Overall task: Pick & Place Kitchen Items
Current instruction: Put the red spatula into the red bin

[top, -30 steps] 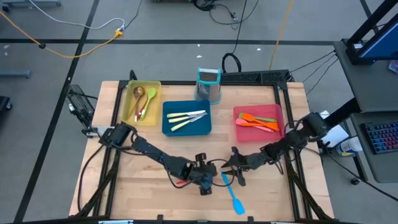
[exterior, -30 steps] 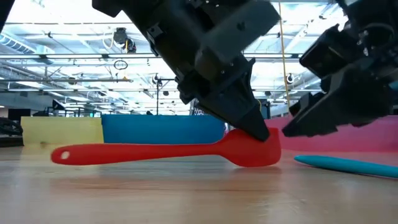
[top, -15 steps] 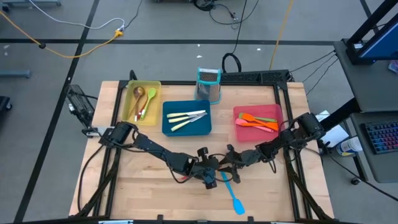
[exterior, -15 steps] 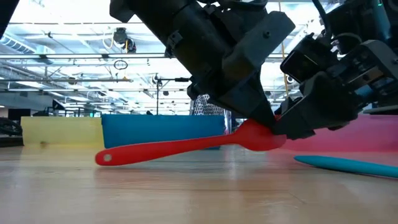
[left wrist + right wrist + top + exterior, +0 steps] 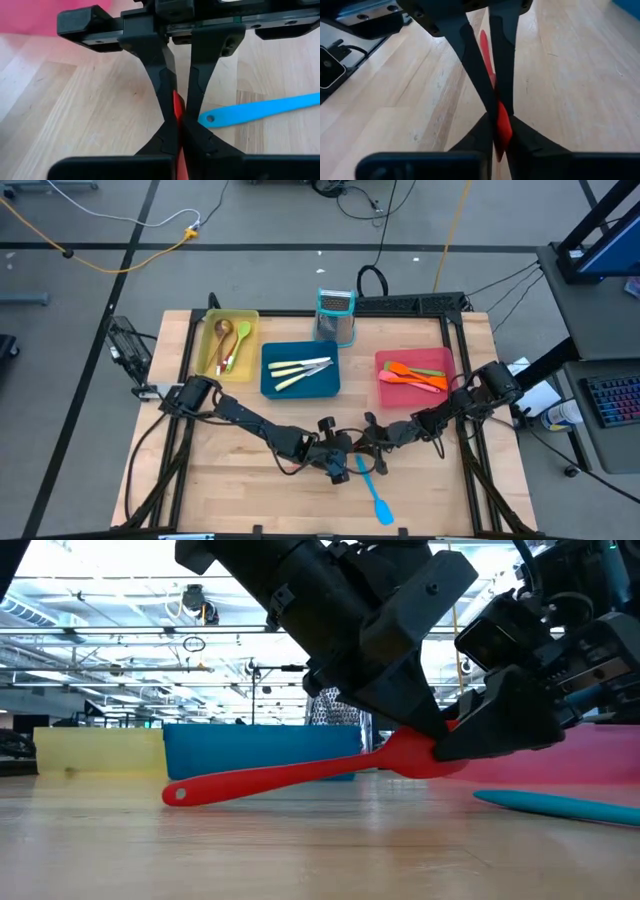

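surface: wooden table (image 5: 240,480) | room: ceiling trusses (image 5: 120,635), grey floor (image 5: 100,300)

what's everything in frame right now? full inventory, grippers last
red spatula: 1, red, front centre of the table, head lifted and tail end low, pinched at the head end
blue spatula: 1, light blue, flat on the table near the front edge
yellow tray: 1, back left, holding a wooden spoon, a red spoon and a green one
blue tray: 1, back centre, holding cream-handled knives
red tray: 1, back right, holding orange and green spatulas
grater: 1, metal with teal top, behind the blue tray
table: 1, light wood
left gripper: shut on the red spatula's head end
right gripper: meets the left one head-on, shut on the same end of the spatula
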Tool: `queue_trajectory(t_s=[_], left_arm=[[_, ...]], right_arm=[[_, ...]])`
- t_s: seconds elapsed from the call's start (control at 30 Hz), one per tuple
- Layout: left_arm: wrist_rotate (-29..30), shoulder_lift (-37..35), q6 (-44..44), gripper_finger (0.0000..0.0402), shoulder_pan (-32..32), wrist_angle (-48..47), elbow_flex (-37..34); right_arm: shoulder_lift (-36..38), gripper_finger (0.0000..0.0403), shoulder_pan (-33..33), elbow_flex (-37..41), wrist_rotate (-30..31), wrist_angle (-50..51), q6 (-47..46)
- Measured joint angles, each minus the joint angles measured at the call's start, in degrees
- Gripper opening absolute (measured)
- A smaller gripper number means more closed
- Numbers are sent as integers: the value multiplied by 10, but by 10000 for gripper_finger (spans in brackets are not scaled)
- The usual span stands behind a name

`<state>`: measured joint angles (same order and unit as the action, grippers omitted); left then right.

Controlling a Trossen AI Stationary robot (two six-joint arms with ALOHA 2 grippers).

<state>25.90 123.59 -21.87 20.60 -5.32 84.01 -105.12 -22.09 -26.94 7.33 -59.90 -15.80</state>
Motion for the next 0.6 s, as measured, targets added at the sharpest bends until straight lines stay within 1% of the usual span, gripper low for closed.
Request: queue_trajectory(t_s=[0.1,0.23,0.37,0.5,0.6], left_arm=[[0,0,4,11,0,6,0],[0,0,4,51,0,7,0],[1,0,4,84,0,15,1],[0,-3,-12,98,3,15,1],[-6,-21,-13,100,7,10,1]], right_arm=[[0,27,0,0,0,0,-4],[0,14,0,0,0,0,11],[0,13,0,0,3,1,19],[0,18,0,1,4,2,29],[3,17,0,1,17,4,66]])
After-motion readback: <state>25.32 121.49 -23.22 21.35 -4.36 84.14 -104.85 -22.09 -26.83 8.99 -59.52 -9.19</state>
